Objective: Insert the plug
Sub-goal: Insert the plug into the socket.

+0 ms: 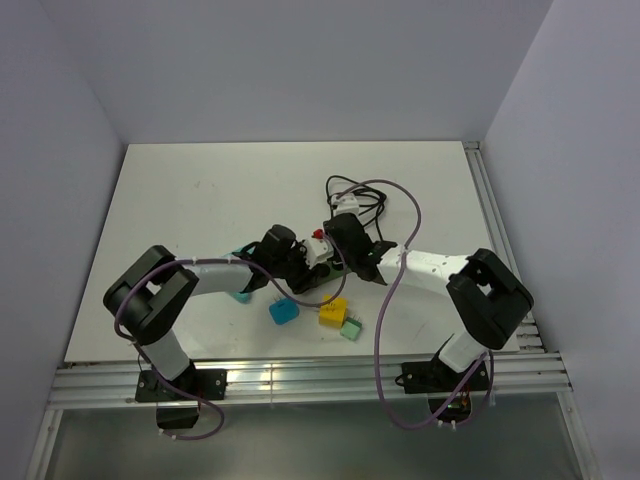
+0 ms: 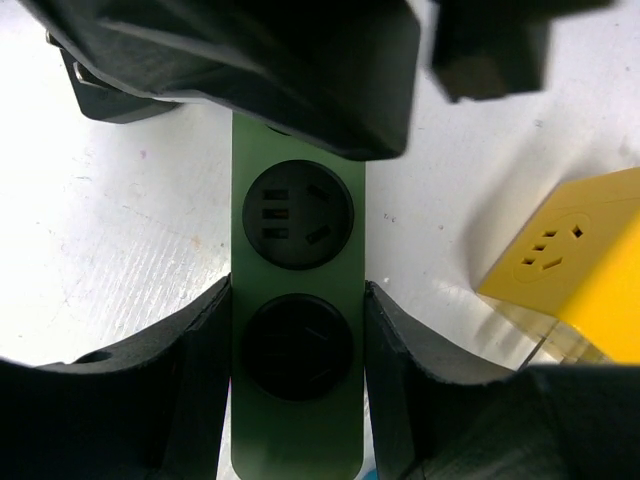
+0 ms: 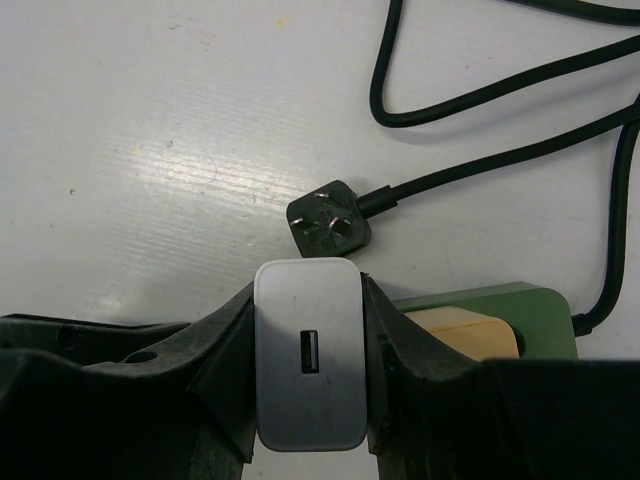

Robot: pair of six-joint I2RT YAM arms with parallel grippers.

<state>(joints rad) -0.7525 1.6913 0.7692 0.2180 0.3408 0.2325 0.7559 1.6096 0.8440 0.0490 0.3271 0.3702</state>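
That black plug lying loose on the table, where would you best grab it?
Probably take the black plug by its body, squeezing its two side edges, coming down from above. Its prong face is turned toward the right wrist camera and its cable leaves rightward, so a sideways pinch avoids both.

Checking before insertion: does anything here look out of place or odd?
The black plug lies loose on the table, prongs exposed, beside the white charger in the right gripper. Nothing looks damaged or spilled.
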